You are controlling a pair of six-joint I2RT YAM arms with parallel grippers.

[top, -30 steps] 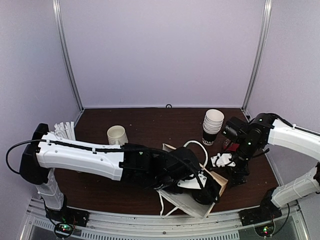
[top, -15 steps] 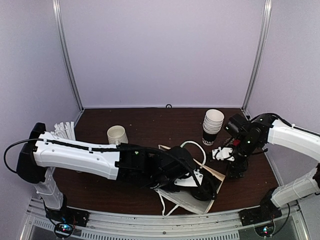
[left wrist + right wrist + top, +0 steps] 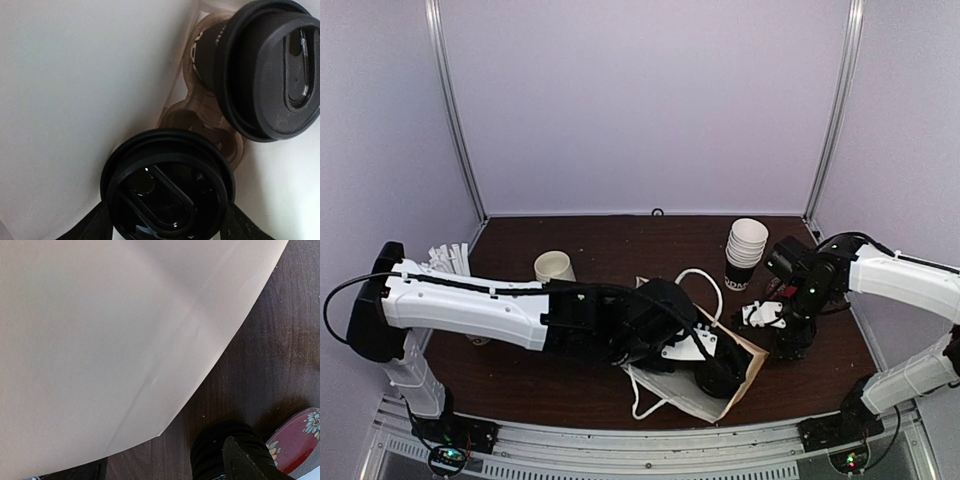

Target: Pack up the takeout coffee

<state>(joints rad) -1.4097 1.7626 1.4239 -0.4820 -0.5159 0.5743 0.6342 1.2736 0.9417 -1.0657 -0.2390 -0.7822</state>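
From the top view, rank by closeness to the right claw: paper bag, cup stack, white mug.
1. Paper bag, right beside the right claw, on its left.
2. Cup stack, behind it, toward the back wall.
3. White mug, far left, at the back.

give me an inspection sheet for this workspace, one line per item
surface: dark wood table, no spill seen
job's things: white paper bag standing upright on the table; inside, one lidded cup sits in a cardboard carrier, a second lidded cup is held beside it
clutter: white mug; stack of white cups on a black cup; white sticks; red floral item, unclear what
grippers: left gripper inside the bag, shut on the second lidded cup; right gripper open beside the bag's right edge
cables: black cable loops off the left arm, away from the bag
surroundings: pale walls, metal posts
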